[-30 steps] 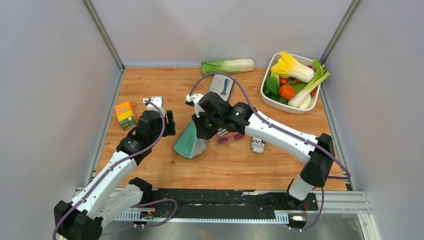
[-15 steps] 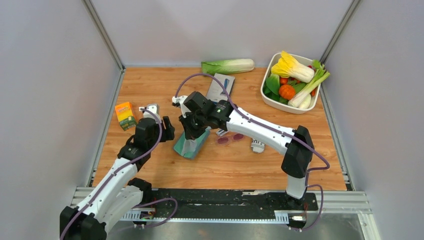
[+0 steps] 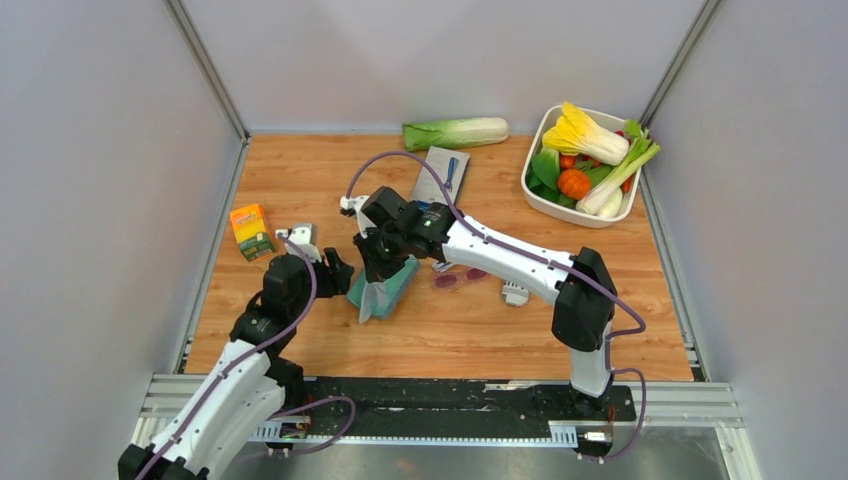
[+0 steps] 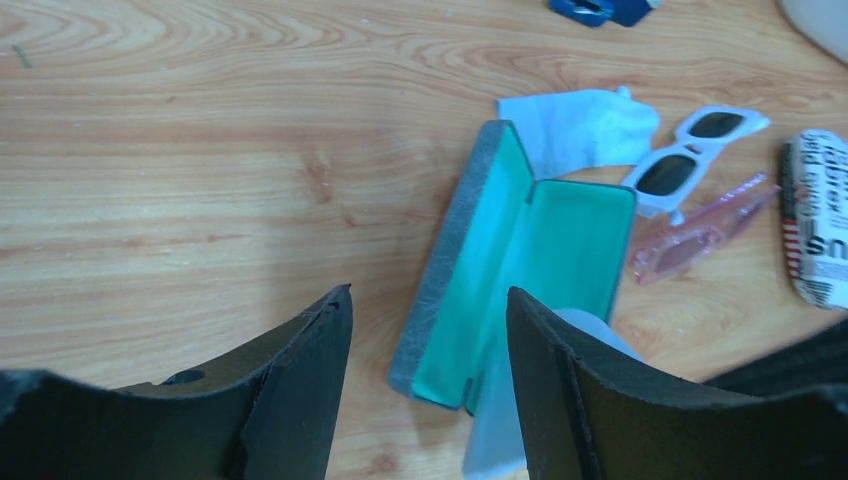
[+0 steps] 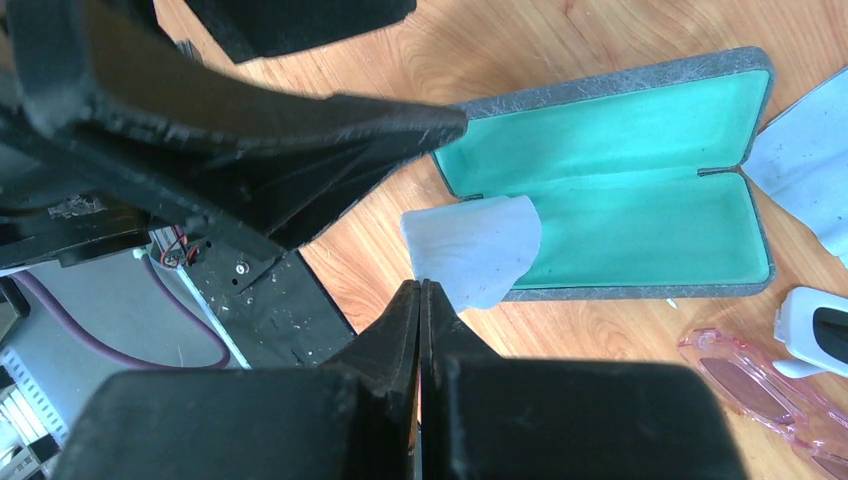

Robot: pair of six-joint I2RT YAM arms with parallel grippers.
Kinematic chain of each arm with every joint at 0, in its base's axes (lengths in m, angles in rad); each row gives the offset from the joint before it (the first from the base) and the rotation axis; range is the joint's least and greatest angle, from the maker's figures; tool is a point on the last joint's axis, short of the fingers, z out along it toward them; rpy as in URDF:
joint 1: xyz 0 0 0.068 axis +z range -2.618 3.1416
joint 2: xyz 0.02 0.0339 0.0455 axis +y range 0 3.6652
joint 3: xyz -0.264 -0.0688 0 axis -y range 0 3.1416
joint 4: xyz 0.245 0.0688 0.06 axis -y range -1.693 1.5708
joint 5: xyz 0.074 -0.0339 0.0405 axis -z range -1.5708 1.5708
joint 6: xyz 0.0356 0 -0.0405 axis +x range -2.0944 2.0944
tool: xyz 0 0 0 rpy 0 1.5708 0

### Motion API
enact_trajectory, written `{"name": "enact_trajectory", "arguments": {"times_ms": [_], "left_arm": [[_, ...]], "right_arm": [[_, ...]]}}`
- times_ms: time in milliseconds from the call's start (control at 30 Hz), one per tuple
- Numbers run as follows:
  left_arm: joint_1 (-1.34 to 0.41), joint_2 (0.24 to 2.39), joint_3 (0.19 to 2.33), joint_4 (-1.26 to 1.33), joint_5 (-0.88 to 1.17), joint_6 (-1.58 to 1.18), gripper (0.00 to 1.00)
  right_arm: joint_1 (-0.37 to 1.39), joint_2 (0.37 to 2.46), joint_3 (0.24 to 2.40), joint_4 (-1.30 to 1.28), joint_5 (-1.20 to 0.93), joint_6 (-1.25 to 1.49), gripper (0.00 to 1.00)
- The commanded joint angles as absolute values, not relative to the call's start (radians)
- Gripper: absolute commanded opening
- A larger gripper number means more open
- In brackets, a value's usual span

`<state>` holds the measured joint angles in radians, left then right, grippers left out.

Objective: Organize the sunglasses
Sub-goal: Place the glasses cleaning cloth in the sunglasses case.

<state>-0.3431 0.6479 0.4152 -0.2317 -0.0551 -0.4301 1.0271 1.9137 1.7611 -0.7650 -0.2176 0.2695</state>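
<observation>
The right pincer [image 5: 421, 298] was clamped on a blue cloth [image 5: 475, 248], the case [image 5: 620, 190] open beneath it; the left pincer [image 4: 428, 300] gaped. The sunglasses [image 5: 745, 390] lay beside them, uncased.

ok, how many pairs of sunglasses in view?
2. Pink pair right of the open case; white-framed pair beside it, by the flat cloth. More may hide under the right arm.

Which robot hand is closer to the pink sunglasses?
Right. The right gripper, pinching a light blue cloth, hangs over the open case beside the pink sunglasses. The left gripper sits farther off, past the case's other side.
</observation>
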Motion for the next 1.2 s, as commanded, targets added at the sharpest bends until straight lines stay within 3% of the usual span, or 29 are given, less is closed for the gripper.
{"name": "enact_trajectory", "arguments": {"times_ms": [0, 200, 333, 500, 867, 1167], "left_arm": [[-0.337, 0.537, 0.332, -0.129, 0.075, -0.478, 0.65], [-0.337, 0.29, 0.218, -0.135, 0.115, -0.503, 0.64], [-0.339, 0.236, 0.184, -0.144, 0.196, -0.517, 0.62], [-0.339, 0.261, 0.176, -0.16, 0.221, -0.548, 0.57], [-0.341, 0.391, 0.198, -0.055, 0.258, -0.463, 0.6], [-0.341, 0.573, 0.229, 0.086, 0.336, -0.377, 0.57]], "right_arm": [[1.026, 1.922, 1.813, -0.724, -0.196, 0.284, 0.0], [1.017, 1.928, 1.809, -0.726, -0.198, 0.282, 0.0], [1.014, 1.931, 1.807, -0.724, -0.202, 0.282, 0.0], [1.008, 1.936, 1.807, -0.724, -0.202, 0.281, 0.0], [0.962, 1.928, 1.787, -0.722, -0.213, 0.259, 0.0], [0.925, 1.925, 1.789, -0.724, -0.236, 0.241, 0.0]]}}
